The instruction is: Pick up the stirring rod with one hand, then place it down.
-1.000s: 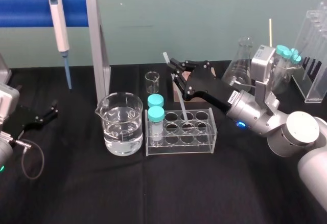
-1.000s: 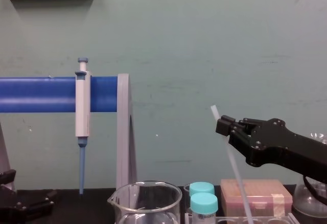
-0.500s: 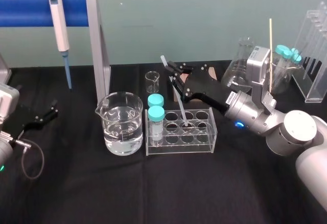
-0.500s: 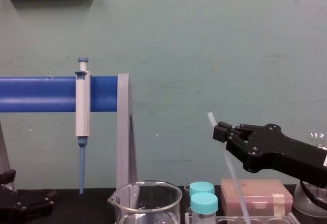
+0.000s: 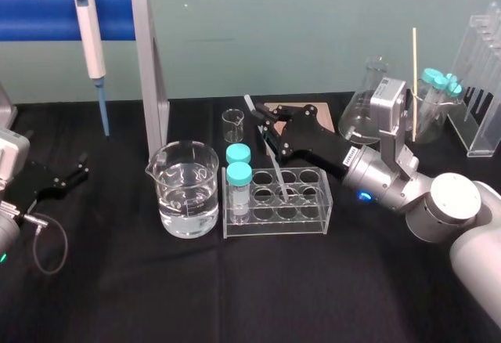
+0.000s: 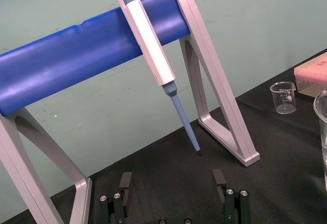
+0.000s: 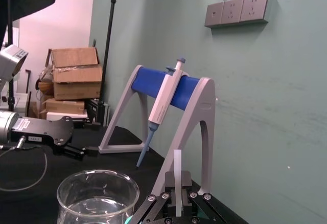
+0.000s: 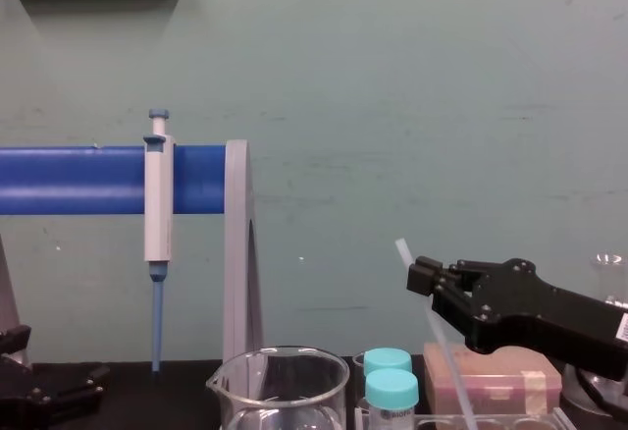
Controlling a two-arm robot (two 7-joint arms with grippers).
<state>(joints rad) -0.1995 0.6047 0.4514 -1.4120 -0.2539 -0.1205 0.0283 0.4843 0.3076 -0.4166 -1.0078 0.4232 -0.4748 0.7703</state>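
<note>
Near the tabletop's middle, your thin translucent whitish stirring rod (image 5: pixel 275 167) leans with its lower end in the clear plastic tube rack (image 5: pixel 313 216). Your black right gripper (image 5: pixel 264 133) has its fingers clamped on the rod's upper part. At the left edge, your left gripper (image 5: pixel 78 168) rests with fingers spread apart. Along the far edge stands the blue-barred pipette stand (image 5: pixel 149 69).

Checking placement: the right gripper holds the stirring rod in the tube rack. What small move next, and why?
Probably ease the right gripper down slightly: it is shut on the stirring rod, whose tilted lower end is in a tube rack well, bottom contact unclear. The left gripper lies parked at left.
</note>
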